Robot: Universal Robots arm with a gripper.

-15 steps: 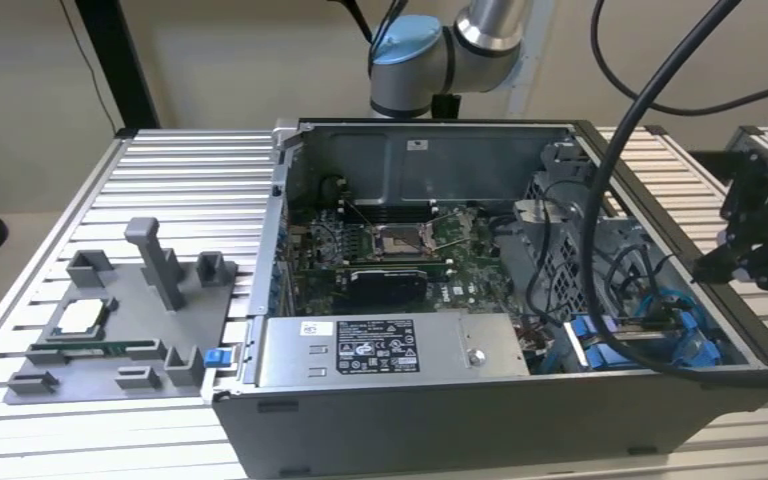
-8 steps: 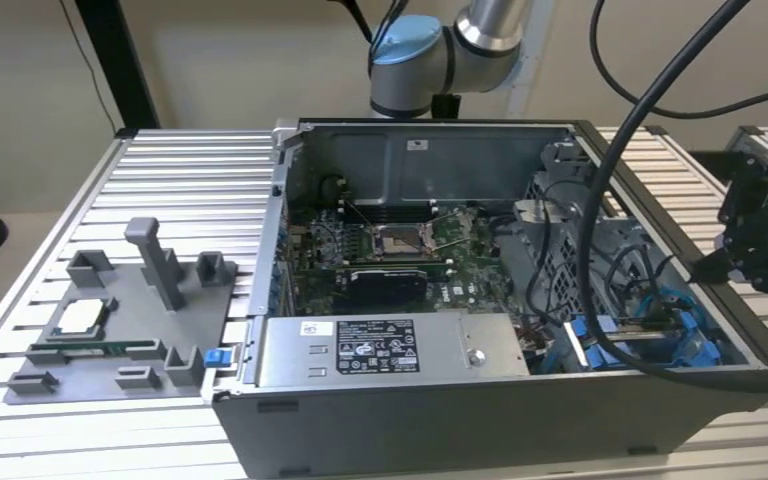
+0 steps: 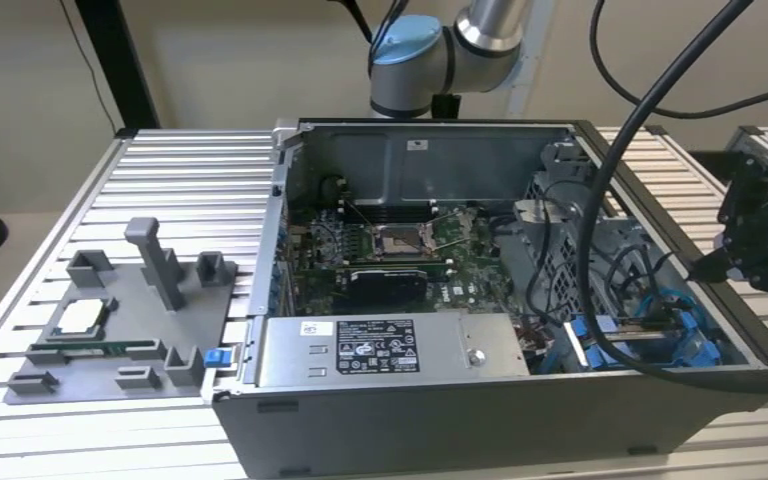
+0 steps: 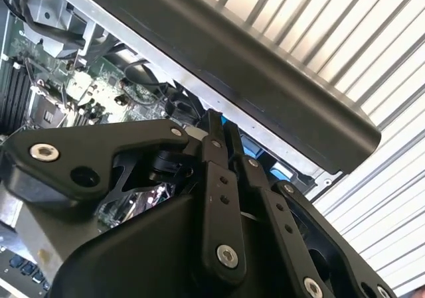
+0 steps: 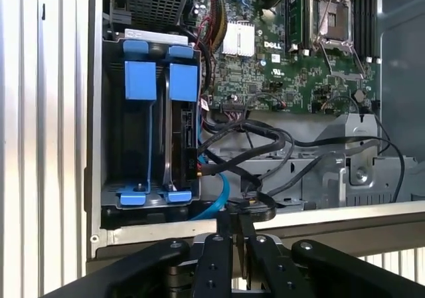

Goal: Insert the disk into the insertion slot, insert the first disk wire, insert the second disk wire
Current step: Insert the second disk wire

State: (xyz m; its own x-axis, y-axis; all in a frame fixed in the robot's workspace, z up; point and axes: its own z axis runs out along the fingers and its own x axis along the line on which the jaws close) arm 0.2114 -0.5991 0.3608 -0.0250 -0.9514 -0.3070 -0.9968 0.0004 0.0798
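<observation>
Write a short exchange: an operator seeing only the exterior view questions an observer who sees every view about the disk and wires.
Operator: Is the disk in?
Observer: It looks so; in the first wrist view the disk sits edge-on in the blue-railed insertion slot.
Operator: And the wires?
Observer: Black wires bunch beside the slot; one black connector lies close to the tool, above the case rim.

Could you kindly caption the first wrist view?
Gripper over the case wall, near black wires and the blue-railed insertion slot.
</observation>
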